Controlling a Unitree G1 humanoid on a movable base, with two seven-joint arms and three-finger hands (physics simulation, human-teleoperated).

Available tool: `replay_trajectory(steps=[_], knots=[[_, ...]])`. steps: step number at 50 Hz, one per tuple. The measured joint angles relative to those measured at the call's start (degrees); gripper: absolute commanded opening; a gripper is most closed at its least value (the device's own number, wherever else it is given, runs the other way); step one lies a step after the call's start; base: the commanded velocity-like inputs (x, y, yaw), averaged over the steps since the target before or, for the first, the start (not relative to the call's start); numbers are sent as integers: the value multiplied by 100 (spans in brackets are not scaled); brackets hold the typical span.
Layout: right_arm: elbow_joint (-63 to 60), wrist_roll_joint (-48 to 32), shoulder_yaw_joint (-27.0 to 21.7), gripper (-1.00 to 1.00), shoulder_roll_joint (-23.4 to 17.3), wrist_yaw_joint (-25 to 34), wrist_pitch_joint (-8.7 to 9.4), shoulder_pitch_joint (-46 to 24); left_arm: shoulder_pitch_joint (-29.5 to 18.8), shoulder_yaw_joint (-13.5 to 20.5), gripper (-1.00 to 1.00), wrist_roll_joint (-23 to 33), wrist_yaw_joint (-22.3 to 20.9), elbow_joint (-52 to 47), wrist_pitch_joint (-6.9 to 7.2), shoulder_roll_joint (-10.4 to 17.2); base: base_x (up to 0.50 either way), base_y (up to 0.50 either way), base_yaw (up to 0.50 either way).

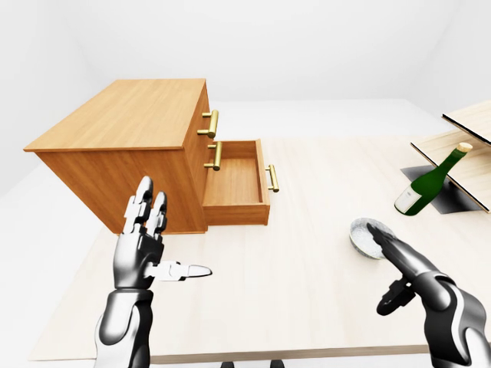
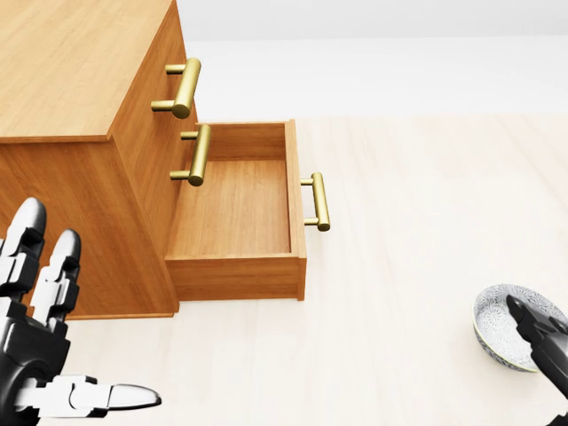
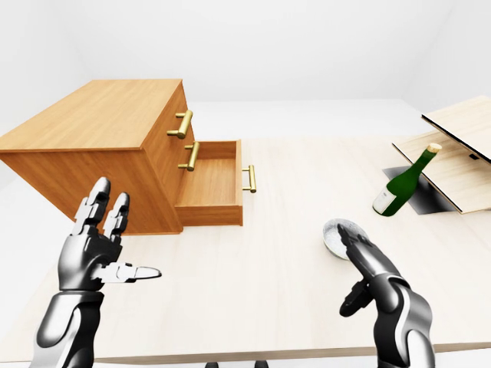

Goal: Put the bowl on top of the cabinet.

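Down at the head view's lower right, speckled grey-white bowl (image 2: 495, 325) on pale table (image 2: 399, 266), right hand (image 1: 406, 264) flat over its rim, gripping nothing, left hand (image 1: 142, 249) wide open, cabinet (image 1: 123, 126) drawer (image 1: 234, 184) out, bare wood inside.

there is one cabinet (image 1: 123, 123), one open drawer (image 2: 232, 209), three brass handles (image 2: 186, 87), one bottle (image 1: 430, 182), one bowl (image 2: 493, 321) beside the right hand (image 3: 370, 264).

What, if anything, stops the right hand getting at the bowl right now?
Nothing, it seems, so likely yes: the open right hand reaches over the bowl, which sits alone on the table, the wine bottle well apart.
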Motion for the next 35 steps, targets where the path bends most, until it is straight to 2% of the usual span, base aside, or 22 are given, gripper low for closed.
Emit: replay_trajectory(steps=[35], knots=[[562,221,156,100,-266,-140,0,-362,10,-26,100,23,5,11,0,-1,0,0,0]])
